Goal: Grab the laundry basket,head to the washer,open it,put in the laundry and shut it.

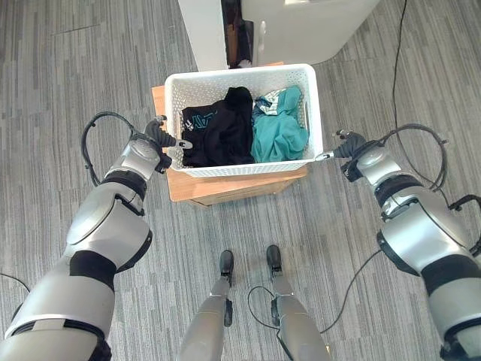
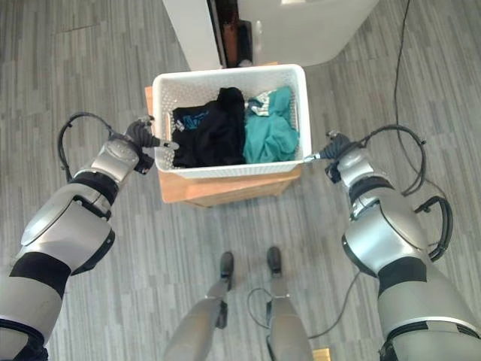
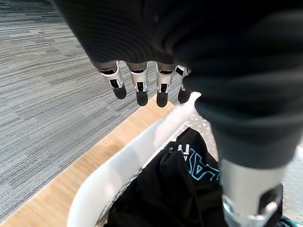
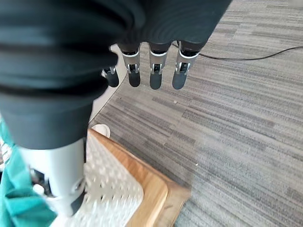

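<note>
A white perforated laundry basket (image 1: 240, 73) stands on a low wooden table (image 1: 225, 184). Inside lie a black garment (image 1: 222, 131) on the left and a teal one (image 1: 278, 131) on the right. My left hand (image 1: 154, 143) is at the basket's left rim, open: straight fingers (image 3: 137, 90) hang outside the rim (image 3: 132, 161) and the thumb reaches over the black garment (image 3: 180, 189). My right hand (image 1: 349, 144) is at the right front corner, open too, its fingers (image 4: 154, 71) straight over the floor beside the basket corner (image 4: 113, 194).
A white appliance (image 1: 301, 30) and a white panel (image 1: 203, 34) stand right behind the table, with a dark gap between them. Grey striped carpet lies all around. A thin black cord (image 1: 398, 53) runs across the floor at the right.
</note>
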Available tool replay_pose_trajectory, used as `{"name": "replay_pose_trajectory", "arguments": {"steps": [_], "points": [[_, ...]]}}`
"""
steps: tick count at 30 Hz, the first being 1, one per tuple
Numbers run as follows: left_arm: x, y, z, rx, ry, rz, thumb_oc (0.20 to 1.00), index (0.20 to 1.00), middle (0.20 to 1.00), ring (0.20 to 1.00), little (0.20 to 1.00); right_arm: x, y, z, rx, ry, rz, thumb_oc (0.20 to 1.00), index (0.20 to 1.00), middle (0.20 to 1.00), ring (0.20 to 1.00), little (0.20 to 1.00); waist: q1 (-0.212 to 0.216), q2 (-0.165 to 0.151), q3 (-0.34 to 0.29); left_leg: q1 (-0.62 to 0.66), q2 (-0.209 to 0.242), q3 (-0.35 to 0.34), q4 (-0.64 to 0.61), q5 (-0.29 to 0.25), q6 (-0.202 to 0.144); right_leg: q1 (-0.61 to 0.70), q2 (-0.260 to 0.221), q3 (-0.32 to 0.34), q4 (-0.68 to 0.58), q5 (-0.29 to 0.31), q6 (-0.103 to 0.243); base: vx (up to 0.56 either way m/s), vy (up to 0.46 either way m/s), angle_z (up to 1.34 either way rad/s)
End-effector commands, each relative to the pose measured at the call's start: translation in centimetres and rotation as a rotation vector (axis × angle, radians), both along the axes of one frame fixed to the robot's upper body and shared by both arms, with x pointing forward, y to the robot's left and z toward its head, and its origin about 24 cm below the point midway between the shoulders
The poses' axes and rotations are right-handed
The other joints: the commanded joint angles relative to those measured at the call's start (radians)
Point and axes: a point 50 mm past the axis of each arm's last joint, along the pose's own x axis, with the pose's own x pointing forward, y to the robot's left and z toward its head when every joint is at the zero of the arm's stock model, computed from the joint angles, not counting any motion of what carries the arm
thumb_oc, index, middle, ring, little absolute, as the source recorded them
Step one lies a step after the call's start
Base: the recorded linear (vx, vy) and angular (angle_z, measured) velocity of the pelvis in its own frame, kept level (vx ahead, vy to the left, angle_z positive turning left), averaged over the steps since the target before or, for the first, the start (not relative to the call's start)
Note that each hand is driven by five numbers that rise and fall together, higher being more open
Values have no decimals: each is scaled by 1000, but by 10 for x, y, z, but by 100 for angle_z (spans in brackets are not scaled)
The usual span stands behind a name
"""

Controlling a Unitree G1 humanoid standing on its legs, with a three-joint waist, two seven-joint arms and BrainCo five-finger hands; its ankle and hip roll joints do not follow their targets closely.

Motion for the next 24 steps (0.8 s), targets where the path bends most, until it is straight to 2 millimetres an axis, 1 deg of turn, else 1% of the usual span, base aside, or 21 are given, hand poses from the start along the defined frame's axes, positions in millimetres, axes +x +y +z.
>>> {"name": "replay_pose_trajectory", "arguments": {"steps": [1, 2, 3, 4, 10, 13, 17, 18, 19, 20, 21, 23, 24], "points": [[6, -7, 43, 31, -109, 14, 1000, 1000, 1000, 1000, 1000, 5, -8, 44, -3, -116, -47, 1000, 1000, 1000, 1000, 1000, 5, 38, 45, 31, 6, -74, -49, 11, -12, 66, -82, -23, -2, -36, 104, 0, 0, 0], [6, -7, 43, 31, -109, 14, 1000, 1000, 1000, 1000, 1000, 5, -8, 44, -3, -116, -47, 1000, 1000, 1000, 1000, 1000, 5, 38, 45, 31, 6, -74, -49, 11, -12, 66, -82, -23, -2, -36, 104, 0, 0, 0], [6, -13, 37, 13, -98, 5, 1000, 1000, 1000, 1000, 1000, 4, -10, 42, -7, -107, -55, 1000, 1000, 1000, 1000, 1000, 7, 43, 42, 35, 4, -77, -49, 12, -12, 73, -84, -27, -2, -40, 102, 0, 0, 0], [6, -14, 35, 11, -94, 2, 1000, 1000, 1000, 1000, 1000, 4, -10, 41, -6, -104, -55, 1000, 1000, 1000, 1000, 1000, 7, 45, 40, 37, 4, -79, -49, 11, -12, 74, -85, -29, -2, -41, 102, 0, 0, 0], [6, -12, 33, -11, -93, 13, 1000, 1000, 1000, 1000, 1000, 5, -6, 44, -13, -110, -45, 1000, 1000, 1000, 1000, 1000, 9, 53, 39, 34, 0, -82, -49, 11, -12, 72, -87, -34, -2, -39, 100, 0, 0, 0], [7, -18, 35, -12, -99, -2, 1000, 1000, 1000, 1000, 1000, 5, -6, 44, -18, -111, -45, 1000, 1000, 1000, 1000, 1000, 9, 60, 42, 32, -3, -84, -49, 13, -11, 71, -89, -36, -2, -38, 99, 0, 0, 0], [9, -27, 50, 17, -146, -23, 1000, 1000, 1000, 1000, 1000, 8, 3, 56, -11, -179, -21, 1000, 1000, 1000, 1000, 1000, 11, 59, 57, 8, -2, -84, -49, 20, -11, 50, -87, -34, -2, -31, 100, 0, 0, 0], [9, -27, 59, 18, -179, -17, 1000, 1000, 1000, 1000, 1000, 9, 5, 63, -6, -224, -16, 1000, 1000, 1000, 1000, 1000, 8, 54, 65, -6, 1, -85, -49, 23, -12, 37, -84, -33, -2, -27, 101, 0, 0, 0], [9, -27, 59, 18, -179, -18, 1000, 1000, 1000, 1000, 1000, 9, 5, 63, -6, -224, -17, 1000, 1000, 1000, 1000, 1000, 8, 54, 65, -7, 1, -85, -49, 23, -12, 36, -84, -33, -2, -27, 101, 0, 0, 0], [10, -30, 62, 11, -197, -19, 1000, 1000, 1000, 1000, 1000, 9, 1, 67, 1, -251, -26, 1000, 1000, 1000, 1000, 1000, 6, 51, 69, -14, 3, -89, -49, 26, -12, 33, -84, -33, -2, -28, 101, 0, 0, 0], [10, -33, 68, -12, -228, -15, 1000, 1000, 1000, 1000, 1000, 8, -4, 72, 21, -286, -47, 1000, 1000, 1000, 1000, 1000, 5, 49, 70, -17, 2, -92, -49, 25, -11, 31, -83, -34, -2, -31, 101, 0, 0, 0], [10, -31, 69, -57, -251, 6, 1000, 1000, 1000, 1000, 1000, 7, -6, 73, 44, -305, -61, 1000, 1000, 1000, 1000, 1000, 6, 48, 70, -18, 1, -96, -49, 24, -11, 33, -83, -37, -2, -34, 99, 36, -12, 7], [9, -28, 65, -200, -284, 53, 1000, 1000, 1000, 1000, 1000, 7, -8, 74, 71, -319, -77, 1000, 1000, 1000, 1000, 1000, 9, 48, 71, -17, 2, -100, -49, 24, -12, 36, -84, -38, -2, -39, 96, 38, -17, 9]]}}
